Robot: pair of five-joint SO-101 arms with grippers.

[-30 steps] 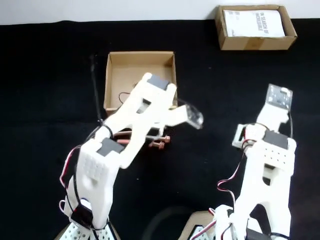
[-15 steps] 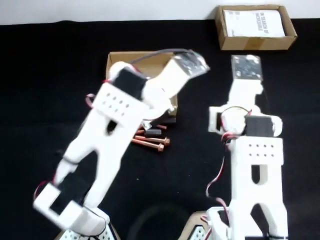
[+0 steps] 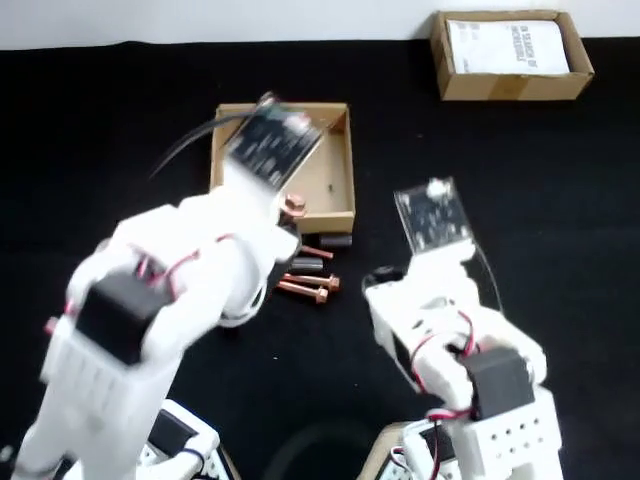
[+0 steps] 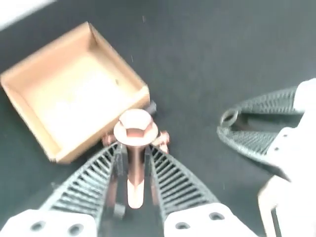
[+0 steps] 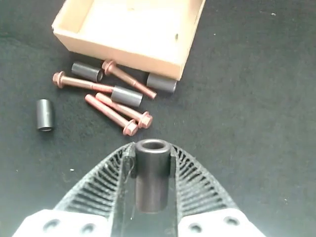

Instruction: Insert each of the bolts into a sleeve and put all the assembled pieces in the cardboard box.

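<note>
Bolt (image 4: pixel 135 131) clamped in left gripper (image 4: pixel 136 150) — sleeve (image 5: pixel 152 183) clamped in right gripper (image 5: pixel 152 150).

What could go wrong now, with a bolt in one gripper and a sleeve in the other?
The bolt is clamped in the left gripper, head out; a slight tilt could miss the bore of the sleeve in the right gripper. Loose bolts lie beside the box, so a low pass might scatter them.
</note>
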